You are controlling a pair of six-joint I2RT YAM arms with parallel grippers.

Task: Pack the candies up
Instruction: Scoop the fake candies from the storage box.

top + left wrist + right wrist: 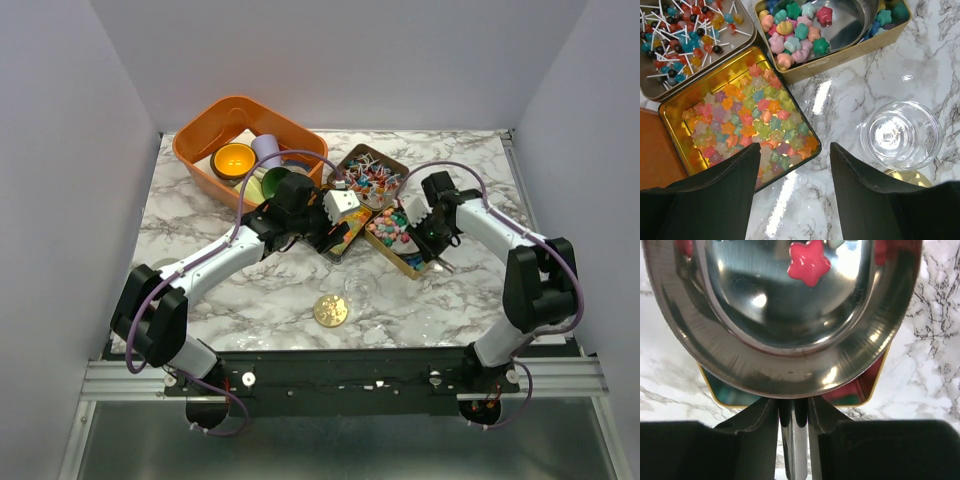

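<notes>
White links (210,262) with black joints (540,280), lilac cables (300,152) looping along both arms, matte black claw fingers (705,200)

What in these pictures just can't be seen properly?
- Right wrist view: the scoop fills the frame, hiding nearly all of the right tin beneath.
- Top view: the left gripper sits over the middle tin, hiding most of it.
- Left wrist view: the gold disc is mostly behind the glass jar and a finger.
- Top view: individual candies are too small to tell apart.

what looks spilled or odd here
Nothing stands out. The candies sit inside their three tins, none seen loose on the marble. The gold disc lies beside the open glass jar, and the scoop in the right gripper holds a pink star and at least one more candy.
</notes>
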